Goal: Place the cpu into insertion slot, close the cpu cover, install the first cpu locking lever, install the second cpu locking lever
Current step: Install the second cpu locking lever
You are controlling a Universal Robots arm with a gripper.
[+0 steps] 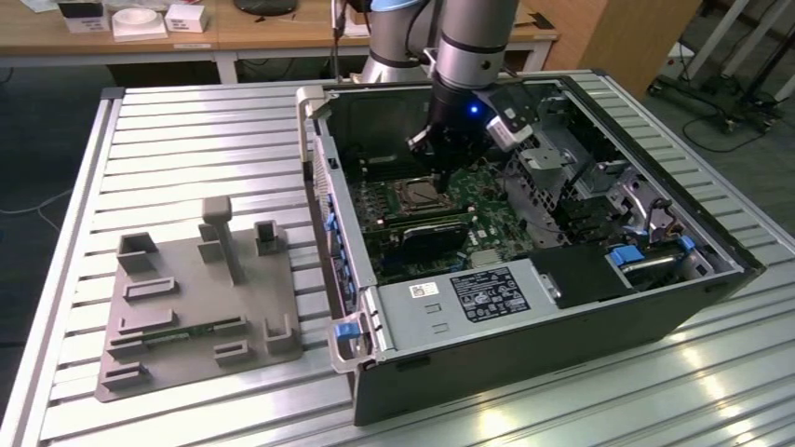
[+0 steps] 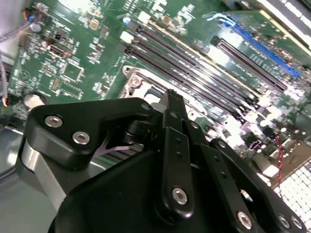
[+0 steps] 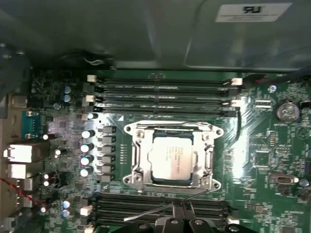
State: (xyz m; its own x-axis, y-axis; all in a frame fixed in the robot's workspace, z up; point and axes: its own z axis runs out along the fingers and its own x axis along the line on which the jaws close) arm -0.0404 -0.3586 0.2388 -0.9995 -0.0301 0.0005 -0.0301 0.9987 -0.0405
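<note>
We find no text we can make out with certainty. A black rectangular label (image 1: 489, 291) with pale print and a small white sticker (image 1: 424, 290) beside it lie on the grey metal housing inside the computer case, both too fine to read in the exterior view. In the first wrist view a white label (image 3: 253, 10) sits on a grey metal panel, its dark marks blurred, and the square silver-grey cpu (image 3: 171, 158) carries faint, illegible lines of print

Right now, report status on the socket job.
Gripper low over motherboard beside socket. Cpu seated in insertion slot, cpu cover down around it. Nothing blocking.
</note>
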